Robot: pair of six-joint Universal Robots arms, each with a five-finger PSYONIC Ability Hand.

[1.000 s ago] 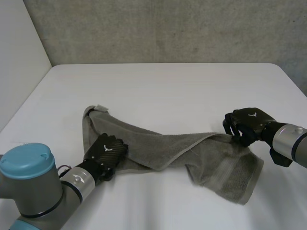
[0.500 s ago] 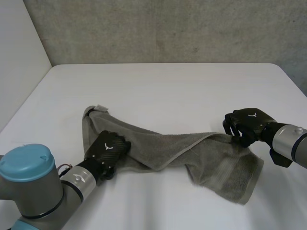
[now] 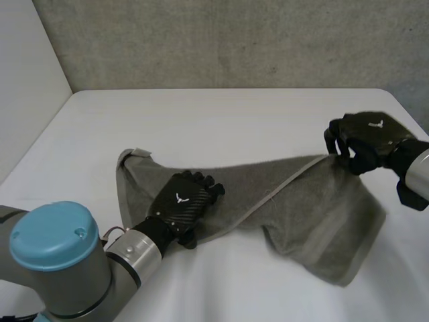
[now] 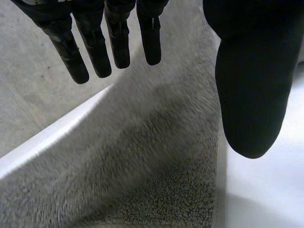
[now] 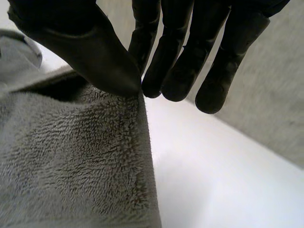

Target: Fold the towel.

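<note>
Grey wall (image 3: pixel 234 40), white surface (image 3: pixel 221 121): your right hand (image 3: pixel 372 134) pinches the towel (image 3: pixel 322 215) at right, left hand (image 3: pixel 184 204) spread wide over it.

Head camera overlooks table (image 3: pixel 221 121); wrist cameras hug towel (image 4: pixel 156 156).

We list one towel (image 3: pixel 315 215): grey-brown terry, hemmed, rumpled and partly doubled over. We find its left end flat on the table (image 3: pixel 221 121), its right corner raised, cloth hanging below it.
</note>
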